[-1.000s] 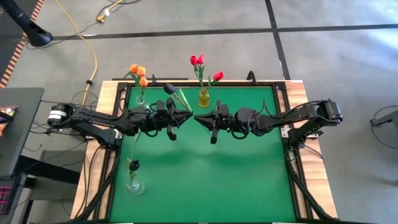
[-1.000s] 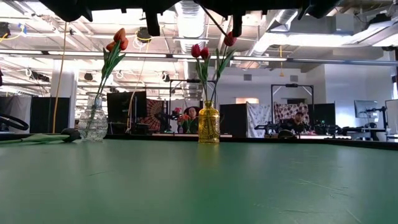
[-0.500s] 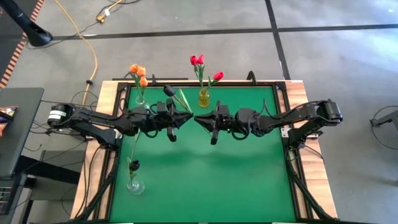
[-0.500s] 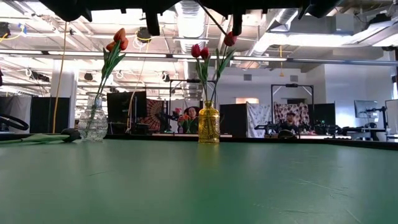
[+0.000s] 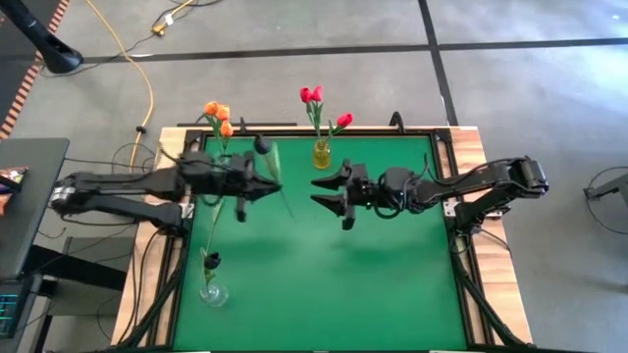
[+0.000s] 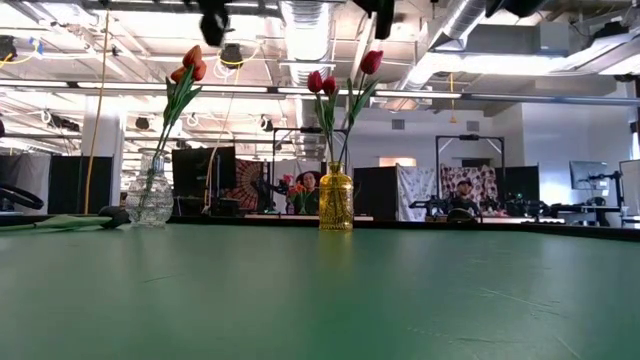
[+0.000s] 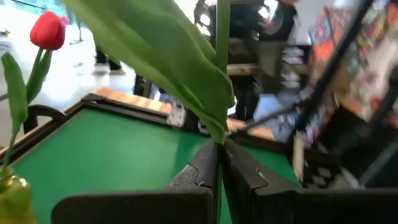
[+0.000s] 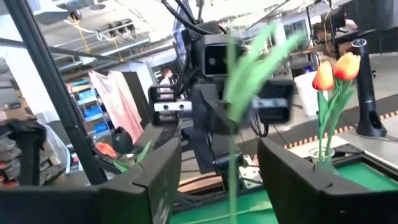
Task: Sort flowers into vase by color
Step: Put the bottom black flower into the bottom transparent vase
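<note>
Counter (image 5: 324, 284) first: green, with three vases on it, an orange bunch at the far left corner, red tulips in a yellow vase (image 5: 321, 154) at the far middle, and a clear vase (image 5: 212, 292) near the left front holding one dark tulip. Above it the left gripper (image 5: 263, 180) has its fingers pressed together on the stem of a dark-headed tulip (image 5: 261, 145), its long axis running from the head at the far edge, between the two far vases, through the fingers and toward the near side. Right gripper (image 5: 322, 189) hangs just beside it, fingers spread and holding nothing. Judging by colour, the stem belongs in the clear vase, which lies nearer the left arm, toward the front.
</note>
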